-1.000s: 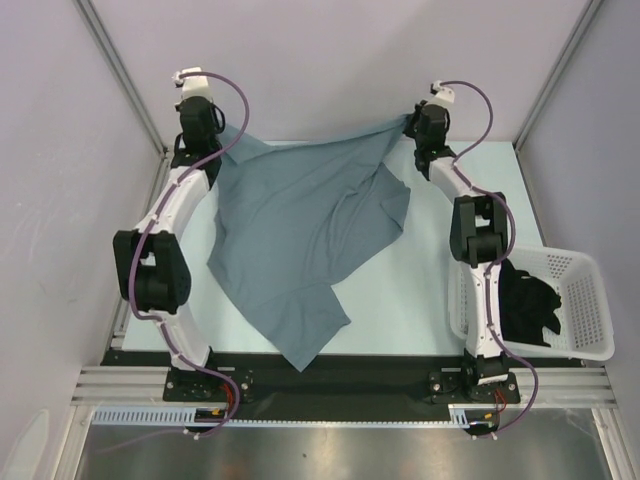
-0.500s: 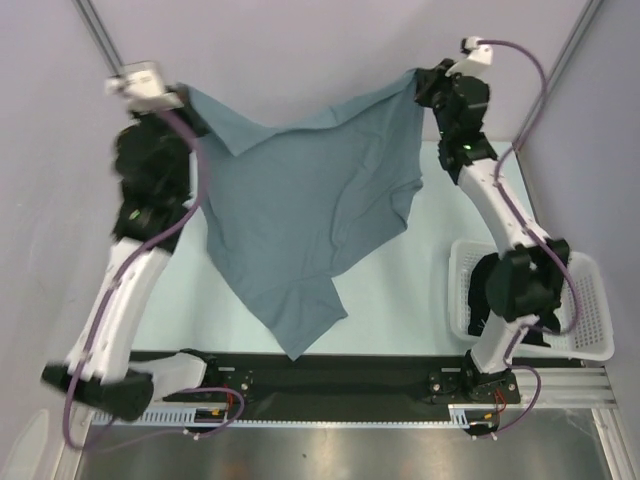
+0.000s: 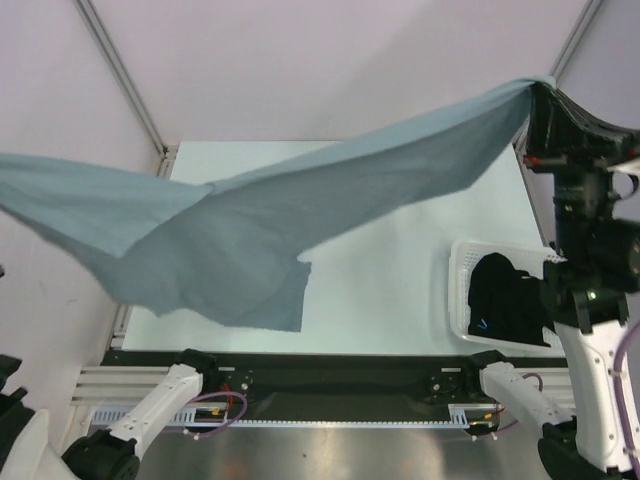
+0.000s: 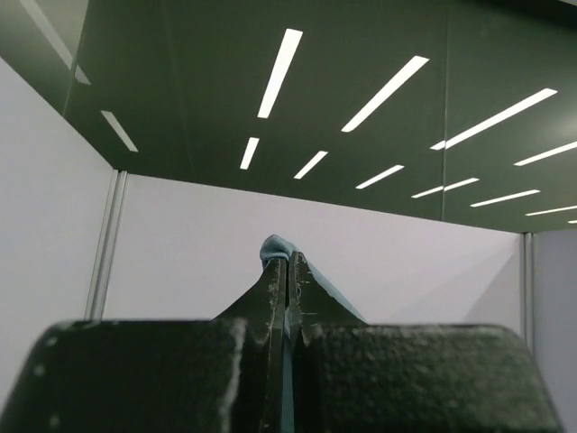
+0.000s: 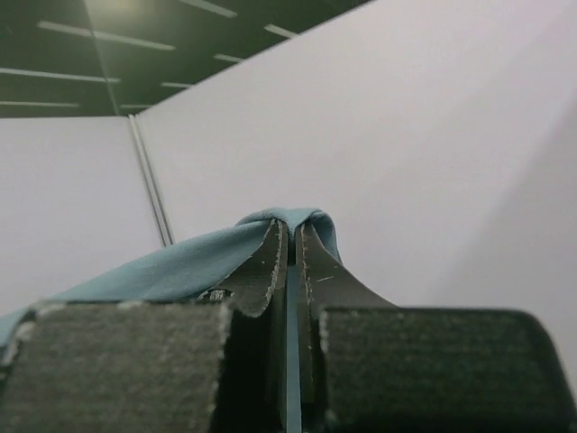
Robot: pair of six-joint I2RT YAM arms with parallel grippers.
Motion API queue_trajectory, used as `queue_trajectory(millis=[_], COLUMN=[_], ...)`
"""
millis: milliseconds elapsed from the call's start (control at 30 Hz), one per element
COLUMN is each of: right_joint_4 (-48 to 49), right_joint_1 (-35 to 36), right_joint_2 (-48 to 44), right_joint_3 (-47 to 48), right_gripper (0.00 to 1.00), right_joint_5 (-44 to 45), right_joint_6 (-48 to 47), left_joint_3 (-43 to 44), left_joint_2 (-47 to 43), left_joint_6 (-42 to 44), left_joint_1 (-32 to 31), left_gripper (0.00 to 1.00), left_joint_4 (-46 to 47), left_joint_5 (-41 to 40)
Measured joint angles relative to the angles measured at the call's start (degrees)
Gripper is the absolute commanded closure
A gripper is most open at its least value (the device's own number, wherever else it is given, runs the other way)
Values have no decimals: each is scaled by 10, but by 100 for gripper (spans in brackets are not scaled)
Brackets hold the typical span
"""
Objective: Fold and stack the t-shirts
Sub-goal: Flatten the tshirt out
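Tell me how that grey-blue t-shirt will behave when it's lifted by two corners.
Probably floppy: the grey-blue t-shirt sags between its held corners and hangs in loose folds. Likely light, since it spreads thin above the table. It may slip; the shut jaws pinch only small folds.

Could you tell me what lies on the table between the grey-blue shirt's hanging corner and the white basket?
Nothing: in the top view, the table is bare between the grey-blue shirt and the white basket holding the black shirt.
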Motion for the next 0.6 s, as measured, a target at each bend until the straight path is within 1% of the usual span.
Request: queue_trajectory(millis=[100,200,300,367,467,567,600], right_joint_4=[-13,-35,-43,-37,-11,17,31], right_joint_1=[0,0,0,0,6,16,18], right_joint_2=[-30,-32,-9,22,99,198,237], right_joint_3=[0,0,-8,-15,-32,-47,-55], right_gripper=[100,100,100,100,100,100,100], right_joint_5=[-17,-29,-37,-42,-50,-55,-55], right_joint_6=[1,3,10,14,16,15,14], left_joint_3=[21,21,13,-6,-78,-210,-246], left_joint_2=[-5,-5,7,21,53,98,116], left_joint_6=[-2,-1,12,24,49,74,80], left_joint_1=[0,0,0,0,0,0,0], left_gripper=[100,100,100,100,100,100,100], left_joint_4=[-18,-26,-24,-9,35,110,120], left_joint_5=[19,28,25,16,-11,-43,-52])
